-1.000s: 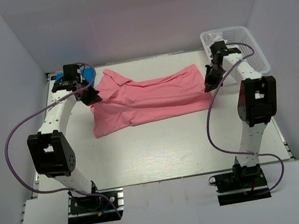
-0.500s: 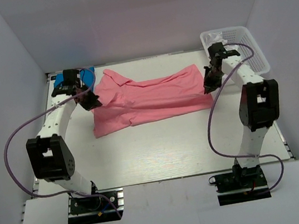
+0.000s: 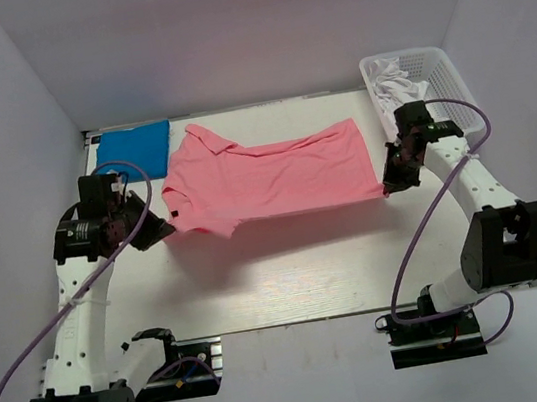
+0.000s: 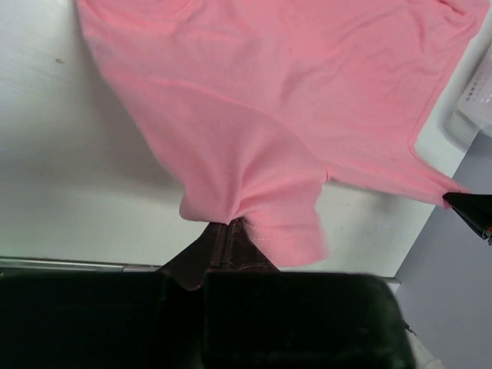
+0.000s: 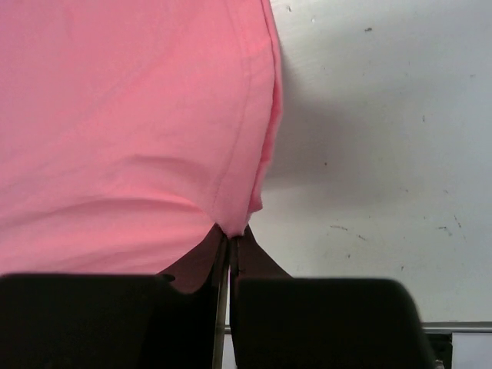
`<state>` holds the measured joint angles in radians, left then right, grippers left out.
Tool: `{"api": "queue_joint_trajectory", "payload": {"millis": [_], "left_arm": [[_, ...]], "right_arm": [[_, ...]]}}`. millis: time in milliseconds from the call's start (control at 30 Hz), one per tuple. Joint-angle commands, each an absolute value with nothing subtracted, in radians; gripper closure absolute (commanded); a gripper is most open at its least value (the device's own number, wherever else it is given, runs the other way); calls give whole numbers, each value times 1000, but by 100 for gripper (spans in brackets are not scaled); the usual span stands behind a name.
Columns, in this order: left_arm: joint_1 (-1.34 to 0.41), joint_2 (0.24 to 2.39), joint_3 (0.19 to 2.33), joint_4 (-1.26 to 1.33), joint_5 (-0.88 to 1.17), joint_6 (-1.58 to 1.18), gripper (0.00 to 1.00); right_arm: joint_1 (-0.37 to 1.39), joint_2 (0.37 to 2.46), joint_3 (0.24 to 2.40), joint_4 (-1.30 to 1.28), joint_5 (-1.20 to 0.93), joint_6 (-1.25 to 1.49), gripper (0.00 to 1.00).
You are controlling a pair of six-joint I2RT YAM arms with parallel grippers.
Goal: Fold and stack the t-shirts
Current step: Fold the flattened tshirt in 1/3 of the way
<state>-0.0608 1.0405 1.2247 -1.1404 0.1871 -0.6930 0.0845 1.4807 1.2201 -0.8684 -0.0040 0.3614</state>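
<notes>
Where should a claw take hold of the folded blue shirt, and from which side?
Pinch its near edge, coming from the arms' side. The blue shirt lies flat in the far left corner, walls close behind and beside it, leaving that edge open.

Two t-shirts [image 3: 275,175], perhaps more inside one basket [image 3: 448,69].

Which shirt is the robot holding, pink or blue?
The salmon-pink cloth t-shirt, pinched by the left end effector and the right end effector. The bright blue cloth t-shirt lies folded and untouched.
</notes>
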Motion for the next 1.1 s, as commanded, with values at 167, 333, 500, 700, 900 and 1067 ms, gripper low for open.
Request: {"api": "queue_joint_trajectory", "payload": {"millis": [167, 333, 500, 700, 900, 1067], "left_arm": [[-55, 953, 1077, -1192, 216, -729, 100], [-55, 962, 1066, -1103, 225, -741, 100], [-55, 1075, 1086, -1028, 268, -730, 100], [-55, 1181, 1154, -1005, 207, -709, 100], [-55, 1296, 1210, -986, 120, -709, 100], [-55, 1351, 1230, -916, 107, -699, 100]], "right_arm": [[72, 1417, 1184, -870, 11, 345, 100], [75, 1446, 1204, -861, -29, 337, 100], [75, 1514, 1282, -870, -46, 333, 100], [75, 1603, 1356, -873, -51, 331, 100], [75, 1681, 1460, -891, -25, 333, 100], [75, 1762, 1525, -899, -34, 336, 100]]}}
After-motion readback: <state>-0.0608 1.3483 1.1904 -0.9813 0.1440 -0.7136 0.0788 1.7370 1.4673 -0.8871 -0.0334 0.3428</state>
